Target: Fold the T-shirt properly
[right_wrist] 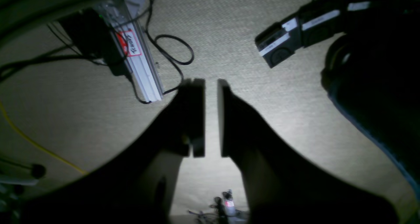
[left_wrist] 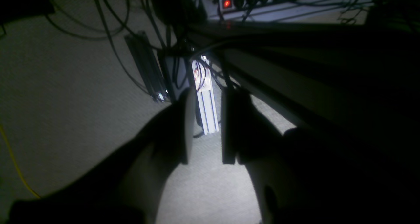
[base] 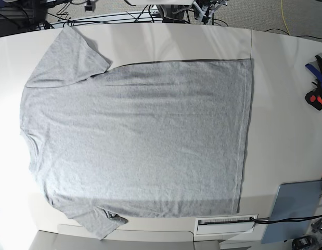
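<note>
The large heather-grey cotton T-shirt [base: 140, 140] lies spread flat, plain side up, over most of the white counter [base: 278, 104], neck toward its left edge, hem toward the right. Soft, light and limp, it should be pinched at hem corners or sleeves. No containers show. The left tool [left_wrist: 205, 128] and right tool [right_wrist: 210, 119] hang parted, grasping nothing, above the floor.

Neither arm shows in the base view; the T-shirt [base: 140, 140] shows only its plain side – the tools [base: 318, 86] at the right edge are cut off, and both wrist views are dim, blurring 2 silhouetted grippers
</note>
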`<action>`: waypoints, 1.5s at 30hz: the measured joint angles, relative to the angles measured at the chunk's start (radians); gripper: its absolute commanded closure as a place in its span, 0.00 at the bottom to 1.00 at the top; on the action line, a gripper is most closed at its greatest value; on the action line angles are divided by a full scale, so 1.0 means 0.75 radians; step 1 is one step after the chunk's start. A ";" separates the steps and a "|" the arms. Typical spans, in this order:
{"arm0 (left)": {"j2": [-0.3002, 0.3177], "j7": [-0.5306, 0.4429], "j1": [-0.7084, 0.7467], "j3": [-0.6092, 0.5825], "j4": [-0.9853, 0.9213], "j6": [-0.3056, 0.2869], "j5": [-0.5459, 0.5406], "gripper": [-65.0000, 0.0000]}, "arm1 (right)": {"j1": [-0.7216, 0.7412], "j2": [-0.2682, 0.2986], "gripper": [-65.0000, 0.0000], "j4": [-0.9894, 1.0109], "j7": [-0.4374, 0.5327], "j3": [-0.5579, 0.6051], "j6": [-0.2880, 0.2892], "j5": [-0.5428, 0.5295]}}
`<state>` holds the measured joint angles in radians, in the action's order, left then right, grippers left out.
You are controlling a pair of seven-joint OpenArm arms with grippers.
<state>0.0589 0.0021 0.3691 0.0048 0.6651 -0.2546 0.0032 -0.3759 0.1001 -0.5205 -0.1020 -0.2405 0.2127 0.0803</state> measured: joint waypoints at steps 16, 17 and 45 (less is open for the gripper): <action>0.301 0.213 0.663 -0.002 1.028 0.152 -0.151 0.76 | -0.789 0.330 0.88 -1.261 -0.247 0.160 0.060 -0.292; 0.328 0.216 0.701 -0.002 1.092 0.180 -0.150 0.76 | -0.826 0.360 0.88 -1.344 -0.274 0.160 0.055 -0.300; 0.831 0.301 0.499 0.188 1.874 -0.275 0.207 0.60 | -0.877 0.557 0.64 -2.248 -0.731 -0.254 -0.016 -0.034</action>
<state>0.6823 0.2279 0.7437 0.1455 2.0708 -0.4606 0.1585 -1.0336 0.5182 -2.2066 -0.6506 -0.4313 0.2008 0.0547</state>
